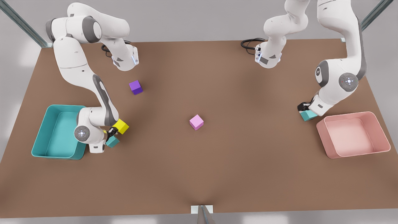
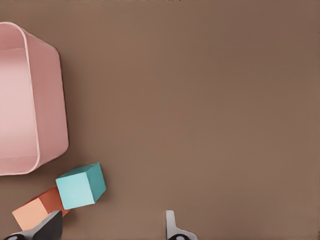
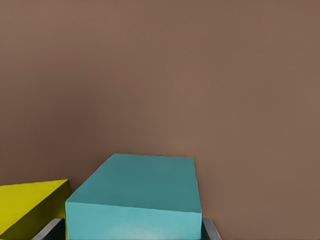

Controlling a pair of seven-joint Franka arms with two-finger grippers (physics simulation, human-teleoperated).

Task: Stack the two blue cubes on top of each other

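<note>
One blue cube (image 3: pixel 135 200) sits between the fingertips (image 3: pixel 211 231) of my right gripper (image 3: pixel 134 231), which is shut on it. In the front view this blue cube (image 1: pixel 112 141) is at the left, by the teal bin, under the right gripper (image 1: pixel 111 134) and touching a yellow cube (image 1: pixel 121 126). The second blue cube (image 1: pixel 308 115) lies at the front view's right, near the pink bin. My left gripper (image 2: pixel 111 227) hangs open over bare table, and that blue cube (image 2: pixel 80 186) lies just beyond one fingertip (image 2: pixel 50 226), outside the gap.
An orange cube (image 2: pixel 35 211) rests against the second blue cube. The pink bin (image 1: pixel 384 137) is at the front view's right, the teal bin (image 1: pixel 40 137) at its left. A pink cube (image 1: pixel 196 122) lies mid-table and a purple cube (image 1: pixel 136 87) farther back.
</note>
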